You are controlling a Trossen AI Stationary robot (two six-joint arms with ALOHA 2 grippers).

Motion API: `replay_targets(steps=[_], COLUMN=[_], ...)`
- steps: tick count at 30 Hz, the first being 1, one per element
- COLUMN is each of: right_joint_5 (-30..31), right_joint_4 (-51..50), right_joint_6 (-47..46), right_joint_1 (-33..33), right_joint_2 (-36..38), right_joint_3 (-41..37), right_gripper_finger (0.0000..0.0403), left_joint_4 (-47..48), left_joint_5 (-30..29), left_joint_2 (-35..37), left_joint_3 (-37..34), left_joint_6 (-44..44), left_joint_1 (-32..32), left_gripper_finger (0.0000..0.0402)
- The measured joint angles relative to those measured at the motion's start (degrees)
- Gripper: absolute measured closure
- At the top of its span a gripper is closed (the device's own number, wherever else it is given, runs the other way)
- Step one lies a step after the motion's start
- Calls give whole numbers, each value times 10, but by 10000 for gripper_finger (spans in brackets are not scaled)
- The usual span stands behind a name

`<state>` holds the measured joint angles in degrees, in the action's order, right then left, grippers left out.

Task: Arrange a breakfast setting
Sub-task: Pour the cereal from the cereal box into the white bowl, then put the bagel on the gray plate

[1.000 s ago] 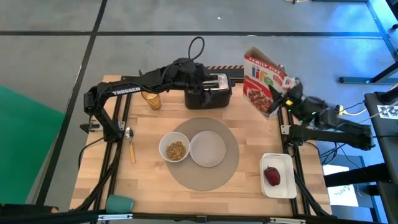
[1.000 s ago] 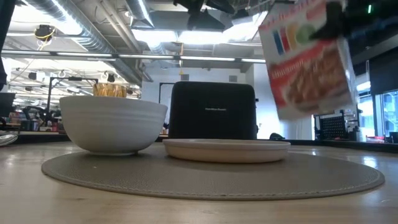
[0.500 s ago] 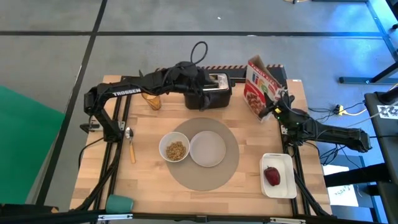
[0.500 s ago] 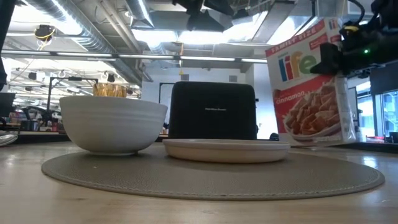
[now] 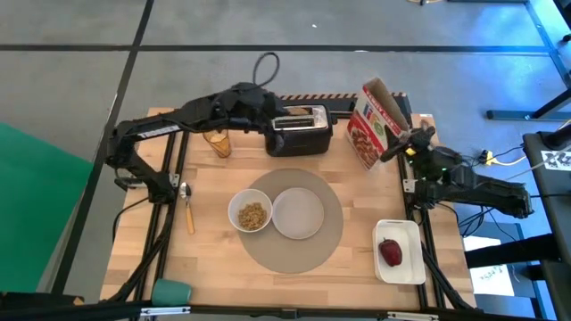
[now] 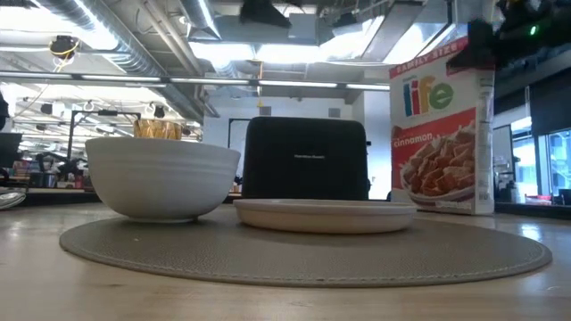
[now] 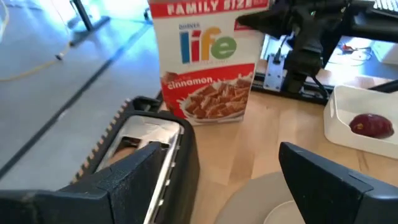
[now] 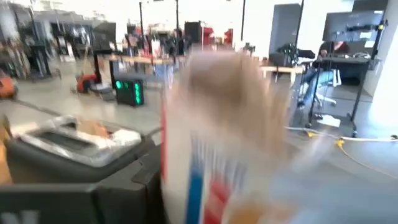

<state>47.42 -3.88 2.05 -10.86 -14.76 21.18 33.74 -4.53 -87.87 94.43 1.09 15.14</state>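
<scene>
The grey mat (image 5: 303, 245) lies at the table's middle, with the white bowl (image 5: 251, 215) of cereal and the small white plate (image 5: 298, 213) on it. The amber tumbler (image 5: 218, 142) stands at the far left, and the spoon (image 5: 187, 207) lies at the left. The red fruit (image 5: 390, 252) lies in the white tray (image 5: 406, 234). No bagel shows plainly. My left gripper (image 7: 217, 155) is open and empty just left of the black toaster (image 5: 300, 131). My right gripper (image 5: 399, 147) is at the upright cereal box (image 5: 372, 125), far right. My right gripper is at the cereal box's upper right corner (image 7: 252, 37). One dark finger (image 7: 249, 20) lies over the front face there, coming level from the table's right side. The other finger is hidden behind the box. The box stands upright with its bottom on the table.
The toaster's slots (image 7: 146, 134) hold something pale. A teal object (image 5: 171, 291) lies at the near left corner. Bare wood shows between the mat and the tray.
My right gripper has carried the cereal box down from a tilted position in the air, and the box now stands upright at the far right. My left gripper has drawn back from over the toaster toward the table's left edge.
</scene>
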Motion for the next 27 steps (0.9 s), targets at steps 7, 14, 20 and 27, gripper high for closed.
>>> replay_targets(steps=[7, 14, 20, 27], right_joint_5=[-20, -55, -137, -282], right_joint_4=[-19, -36, -24, -55], right_joint_6=[30, 43, 58, 68], right_joint_1=[0, -1, 0, 0], right_joint_2=[0, -19, -106, -277], right_joint_3=[100, 194, 291, 419], right_gripper_finger=[174, 173, 176, 207], left_joint_4=[33, 78, 38, -27], left_joint_5=[-22, -27, -24, -23], left_joint_2=[56, 83, 83, 84], left_joint_3=[0, 0, -62, -163], left_joint_6=[1, 54, 79, 143], left_joint_1=[0, -4, -30, -70], left_gripper_finger=[82, 82, 84, 105])
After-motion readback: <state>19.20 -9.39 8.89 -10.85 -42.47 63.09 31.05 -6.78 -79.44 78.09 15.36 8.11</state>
